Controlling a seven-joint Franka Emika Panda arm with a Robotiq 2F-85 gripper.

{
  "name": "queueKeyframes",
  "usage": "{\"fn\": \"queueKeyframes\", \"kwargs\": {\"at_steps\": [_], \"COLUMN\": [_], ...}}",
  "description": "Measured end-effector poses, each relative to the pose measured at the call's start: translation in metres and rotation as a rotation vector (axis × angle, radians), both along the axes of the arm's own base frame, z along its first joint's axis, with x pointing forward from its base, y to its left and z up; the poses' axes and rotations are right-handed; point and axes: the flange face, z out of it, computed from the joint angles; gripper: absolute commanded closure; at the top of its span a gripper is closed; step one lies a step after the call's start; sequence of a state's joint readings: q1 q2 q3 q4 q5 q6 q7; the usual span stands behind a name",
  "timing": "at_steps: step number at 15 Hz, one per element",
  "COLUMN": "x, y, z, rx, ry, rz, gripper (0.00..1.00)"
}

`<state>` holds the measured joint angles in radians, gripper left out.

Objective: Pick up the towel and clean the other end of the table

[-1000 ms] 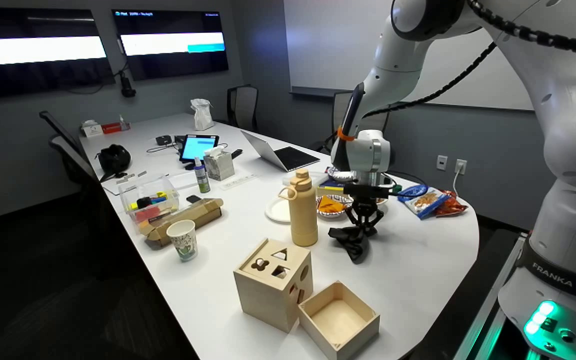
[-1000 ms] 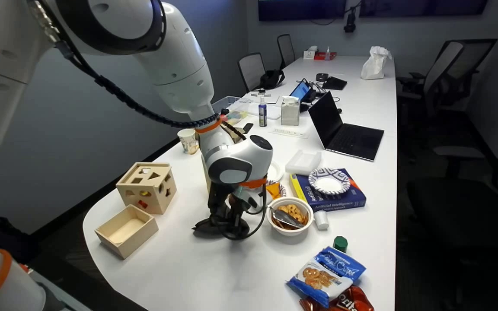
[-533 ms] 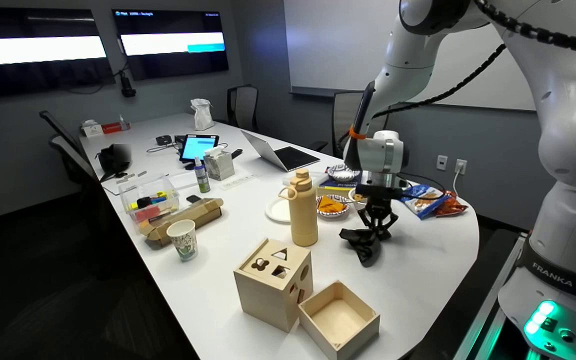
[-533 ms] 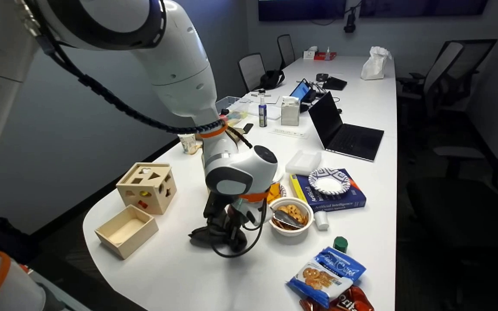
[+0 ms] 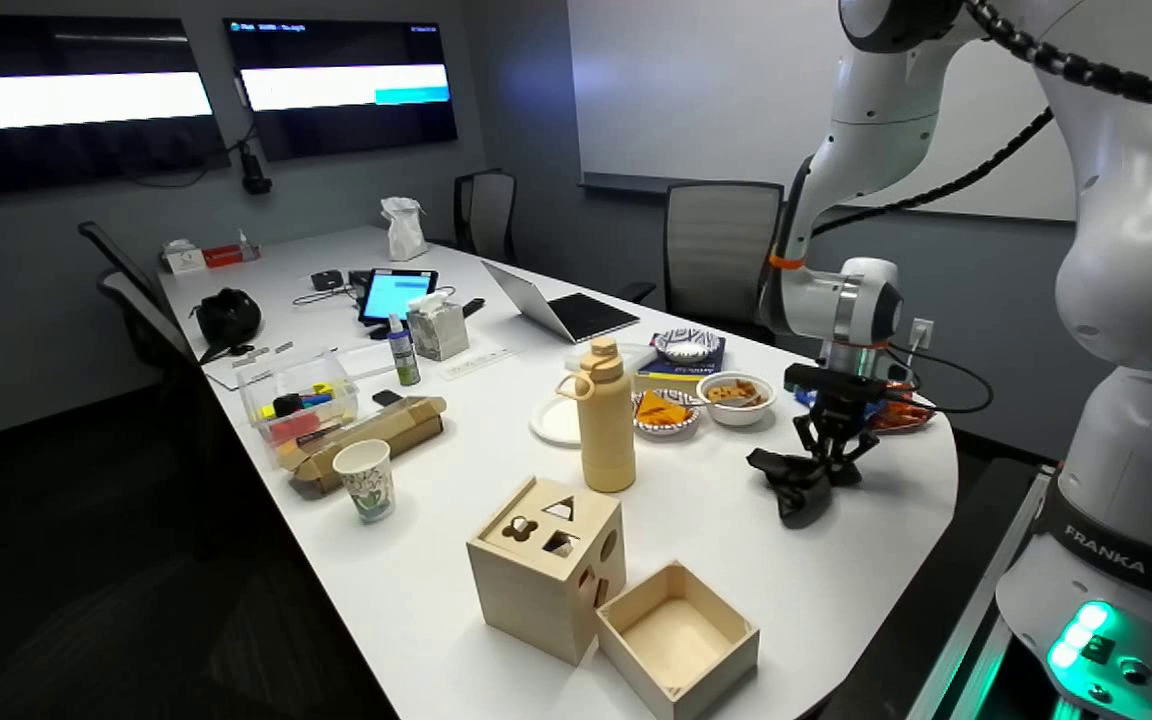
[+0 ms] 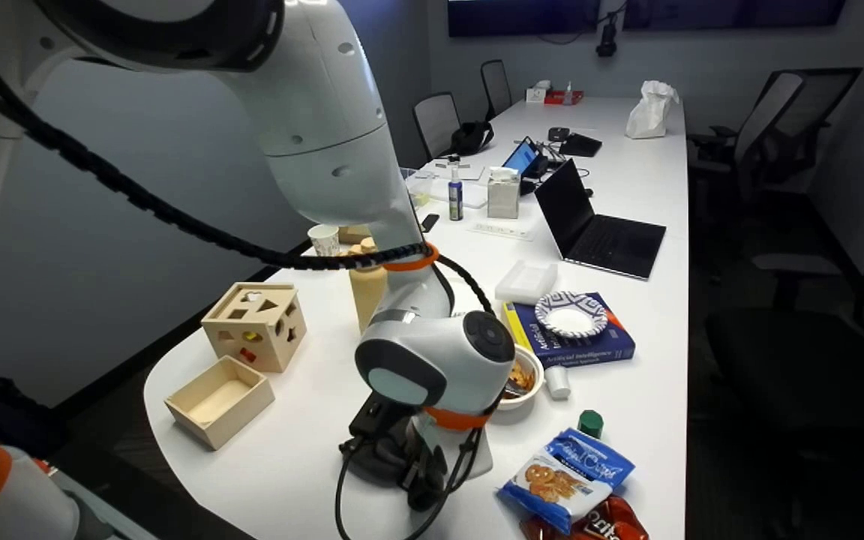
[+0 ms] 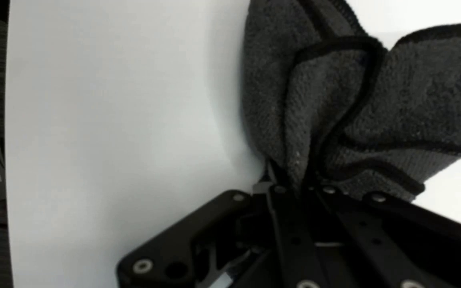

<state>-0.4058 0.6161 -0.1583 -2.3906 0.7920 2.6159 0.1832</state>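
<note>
"Screens [image 5: 71,150] sit high at the far left in an exterior view. Below, on the table [image 5: 476,450], I have a brown carton [image 5: 368,442] and, near it, an upright paper cup [image 5: 366,485]."

"Keep going right, please."

"I get a wooden shape box [image 5: 546,565], a yellow bottle [image 5: 607,420] standing behind it, then a shallow wooden tray [image 5: 681,635] just beside the box. After those comes a white bowl [image 5: 736,416] of snacks [image 5: 734,391]."

"And the towel [image 5: 794,482]?"

"Right of the bowl and closer to the camera, dark and bunched, down at the tabletop. How much of it touches, I can't tell."

"Your claw [image 5: 827,466]?"

"Clenched on the towel. My wrist view shows folds pinched between the fingers [image 7: 288,228], with a loose flap spread out to the right."

"Anything beyond?"

"A red snack bag [image 5: 904,416] near the table's rounded edge, and at the far right my robot's base [image 5: 1116,545], its panel lights [image 5: 1078,635] glowing green."
</note>
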Motion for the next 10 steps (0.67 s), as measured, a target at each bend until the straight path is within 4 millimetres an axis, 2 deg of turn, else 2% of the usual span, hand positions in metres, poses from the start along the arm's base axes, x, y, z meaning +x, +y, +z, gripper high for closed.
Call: {"fn": "queueKeyframes", "kwargs": {"at_steps": [3, 5, 7, 10], "x": [-0.019, -0.017, -0.001, 0.042], "y": [-0.027, -0.035, -0.031, -0.006], "z": [0.004, 0.007, 0.009, 0.010], "rx": [-0.045, -0.069, -0.076, -0.069], "ry": [-0.046, -0.075, -0.102, -0.145], "rz": [-0.090, -0.102, -0.076, 0.011], "gripper": [0.98, 0.98, 0.98, 0.98]}}
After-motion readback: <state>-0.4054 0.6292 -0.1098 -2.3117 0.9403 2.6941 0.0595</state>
